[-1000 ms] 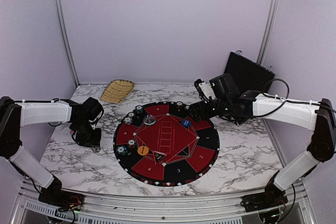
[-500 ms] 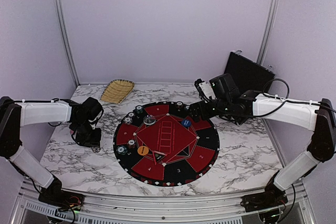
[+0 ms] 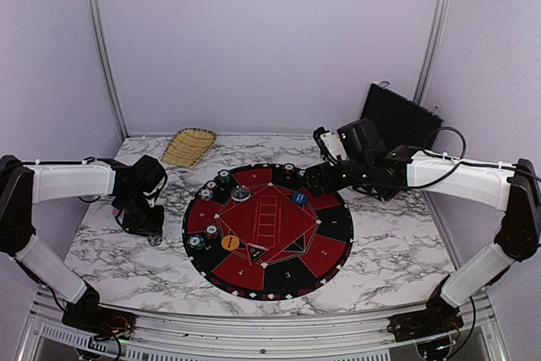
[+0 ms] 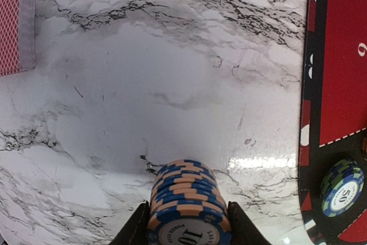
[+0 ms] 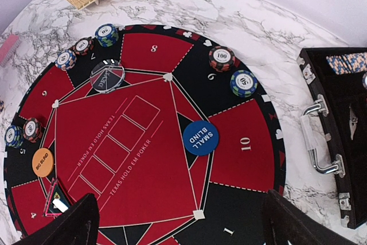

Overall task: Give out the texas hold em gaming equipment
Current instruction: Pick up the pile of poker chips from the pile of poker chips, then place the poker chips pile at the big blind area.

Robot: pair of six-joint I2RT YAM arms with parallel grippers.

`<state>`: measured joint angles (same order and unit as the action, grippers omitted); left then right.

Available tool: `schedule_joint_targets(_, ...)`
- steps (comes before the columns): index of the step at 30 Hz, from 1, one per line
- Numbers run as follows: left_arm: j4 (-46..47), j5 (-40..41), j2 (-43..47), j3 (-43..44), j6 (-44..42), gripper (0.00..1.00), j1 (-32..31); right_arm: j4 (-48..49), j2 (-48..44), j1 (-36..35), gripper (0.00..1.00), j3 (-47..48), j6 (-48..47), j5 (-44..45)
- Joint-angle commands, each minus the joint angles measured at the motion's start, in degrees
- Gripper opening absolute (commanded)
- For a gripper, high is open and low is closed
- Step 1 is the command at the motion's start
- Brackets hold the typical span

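Left gripper point(image 4: 188, 229) has closed on a blue-and-orange chip stack point(image 4: 184, 190) beside the mat point(image 5: 152, 61) (right gripper point(image 5: 186, 222) spread above it); three seats stocked; the rest bare.

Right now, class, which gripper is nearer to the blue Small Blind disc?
Right. The right gripper hangs open over the far-right rim of the mat, just beyond the blue disc; the left gripper sits off the mat's left side, shut on a chip stack.
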<state>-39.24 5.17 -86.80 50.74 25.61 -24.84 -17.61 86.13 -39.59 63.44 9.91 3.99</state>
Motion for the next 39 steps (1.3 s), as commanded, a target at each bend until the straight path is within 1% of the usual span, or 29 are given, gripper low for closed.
schedule_joint_targets(1, -1.9, 0.3, 0.7, 1.9, -0.5, 0.39, 0.1, 0.5, -1.7, -0.5, 0.96, 0.1, 0.5, 0.5)
schedule_joint_targets(12, -4.2, 1.0, 1.2, 4.0, -1.2, 0.39, -0.9, 0.6, -1.7, -0.4, 0.96, 0.2, 0.6, 0.6)
schedule_joint_targets(18, -5.1, 0.7, 0.8, 6.0, -0.4, 0.39, -3.2, 0.7, -1.7, -0.4, 0.96, 0.2, 0.7, 0.4)
schedule_joint_targets(26, -5.7, 0.2, -0.6, 9.2, 1.6, 0.39, -7.8, 0.6, -2.1, -0.5, 0.96, -0.1, 0.6, 0.6)
schedule_joint_targets(39, -5.4, 0.4, -4.5, 13.3, 7.3, 0.39, -19.0, 1.2, -4.0, -0.4, 0.96, -2.4, 1.1, 0.7)
